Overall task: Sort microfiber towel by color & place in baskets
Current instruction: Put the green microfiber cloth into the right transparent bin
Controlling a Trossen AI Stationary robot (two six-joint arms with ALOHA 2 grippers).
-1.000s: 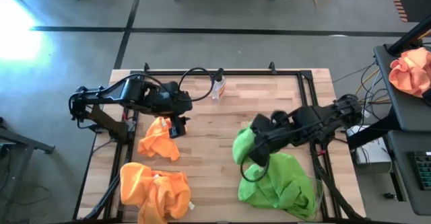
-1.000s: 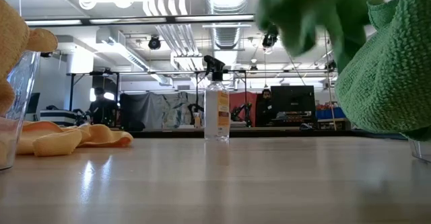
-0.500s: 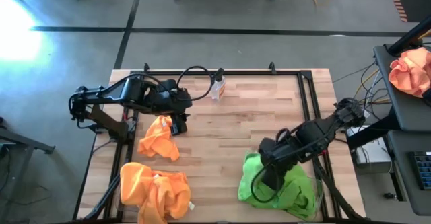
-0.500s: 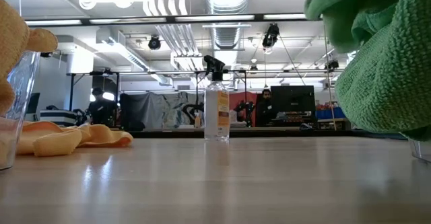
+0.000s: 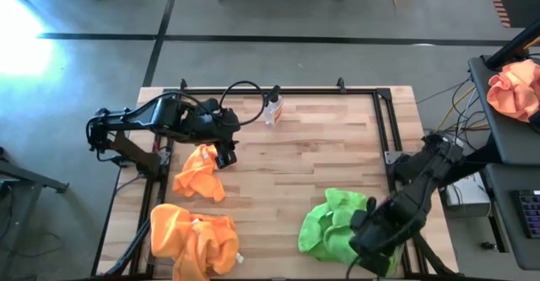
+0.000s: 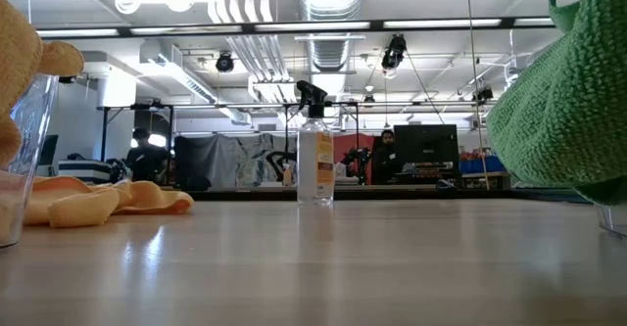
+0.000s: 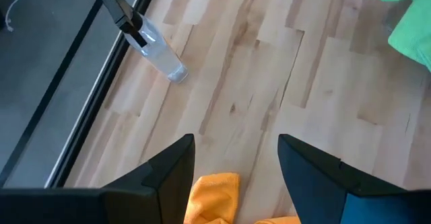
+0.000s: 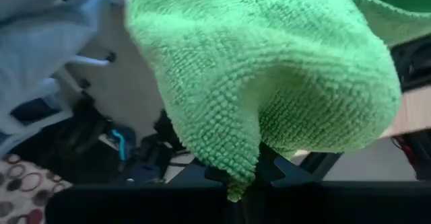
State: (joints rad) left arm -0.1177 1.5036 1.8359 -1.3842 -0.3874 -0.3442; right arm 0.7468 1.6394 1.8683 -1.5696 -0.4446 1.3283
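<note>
Right pincer [image 5: 369,245] clamped together on a green towel [image 8: 269,69], over the green pile [image 5: 333,226] at the bench's [image 5: 321,146] near right corner. Left pincer [image 7: 236,167] fingers apart, hovering at an orange towel [image 5: 198,173] lying loose mid-left. Orange pile [image 5: 192,237] near left. Spray bottle [image 5: 272,110] upright at the far edge, well apart from both.

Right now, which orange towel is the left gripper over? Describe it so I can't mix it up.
On the wooden table, look left of centre, under the open left gripper. The loose orange towel lies flat on bare wood; the other orange towels are heaped nearer the front edge.
</note>
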